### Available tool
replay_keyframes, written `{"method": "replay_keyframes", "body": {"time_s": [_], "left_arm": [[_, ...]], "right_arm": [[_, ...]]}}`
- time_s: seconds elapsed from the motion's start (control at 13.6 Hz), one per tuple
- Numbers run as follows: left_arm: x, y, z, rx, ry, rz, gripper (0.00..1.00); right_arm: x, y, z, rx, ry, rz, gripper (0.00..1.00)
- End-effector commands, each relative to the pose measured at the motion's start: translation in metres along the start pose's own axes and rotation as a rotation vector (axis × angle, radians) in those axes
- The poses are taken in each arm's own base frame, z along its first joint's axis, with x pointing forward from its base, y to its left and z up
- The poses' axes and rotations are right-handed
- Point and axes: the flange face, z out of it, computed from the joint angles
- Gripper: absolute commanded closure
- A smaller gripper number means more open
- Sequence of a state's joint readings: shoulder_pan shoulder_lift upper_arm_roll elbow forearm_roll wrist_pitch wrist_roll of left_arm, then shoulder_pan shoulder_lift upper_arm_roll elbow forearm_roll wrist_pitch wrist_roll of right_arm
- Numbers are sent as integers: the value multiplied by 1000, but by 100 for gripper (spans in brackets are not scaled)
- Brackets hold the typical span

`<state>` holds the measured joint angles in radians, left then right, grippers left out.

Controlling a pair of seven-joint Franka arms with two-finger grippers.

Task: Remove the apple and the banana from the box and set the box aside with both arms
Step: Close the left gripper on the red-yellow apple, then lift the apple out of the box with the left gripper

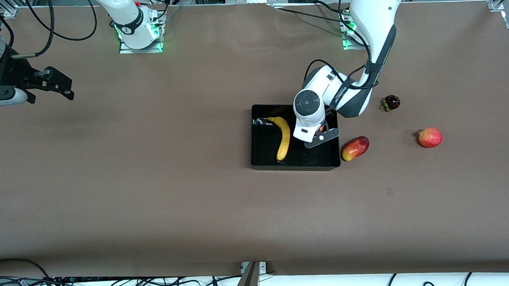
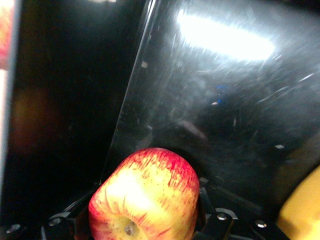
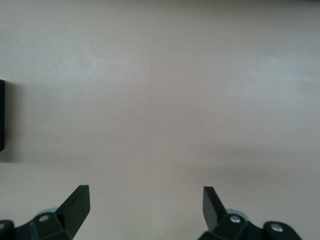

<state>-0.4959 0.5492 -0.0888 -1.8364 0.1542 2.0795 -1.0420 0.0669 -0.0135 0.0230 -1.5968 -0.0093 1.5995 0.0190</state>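
Left gripper (image 1: 320, 134) was down inside the box (image 1: 263, 161), clamped around the apple (image 2: 145, 197), which sat right beside the banana (image 1: 283, 137) lying in that same box. Right gripper (image 3: 146, 205) waited wide open over bare table, toward the right arm's end, well apart from the box.

Black box (image 1: 295, 165): rectangular, low-walled, glossy, near table centre. Banana (image 1: 283, 138): yellow, curved, lying crosswise inside it. Apple (image 2: 145, 197): red with yellow patches, inside the box, clamped between the left gripper's (image 2: 145, 220) fingers.
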Motion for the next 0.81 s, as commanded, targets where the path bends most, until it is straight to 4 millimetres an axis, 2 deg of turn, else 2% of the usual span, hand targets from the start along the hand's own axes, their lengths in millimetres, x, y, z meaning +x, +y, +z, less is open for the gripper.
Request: {"method": "replay_keyframes", "body": {"time_s": [0.0,0.15,0.22,0.29,0.37,0.44,0.51,0.59,0.66,0.74], "left_arm": [[13,4,-66,29,-1,-25,92],[23,-2,-111,42,-18,-46,92],[29,-11,-125,62,-35,-58,92],[38,-30,-132,98,-66,-42,92],[58,-60,-132,114,-106,3,91],[88,-99,-126,111,-161,67,88],[108,-134,-122,88,-206,132,86],[115,-156,-108,82,-252,195,81],[113,-177,-93,88,-290,231,81],[103,-189,-72,109,-332,237,81]], "right_arm": [[2,1,-4,-15,9,-12,0],[1,1,-5,-15,10,-12,0],[2,1,-4,-15,9,-12,0],[2,1,-4,-15,9,-12,0],[2,1,-4,-15,9,-12,0],[2,1,-4,-15,9,-12,0],[2,1,-4,-15,9,-12,0],[2,1,-4,-15,9,-12,0],[2,1,-4,-15,9,-12,0],[2,1,-4,-15,9,-12,0]]}}
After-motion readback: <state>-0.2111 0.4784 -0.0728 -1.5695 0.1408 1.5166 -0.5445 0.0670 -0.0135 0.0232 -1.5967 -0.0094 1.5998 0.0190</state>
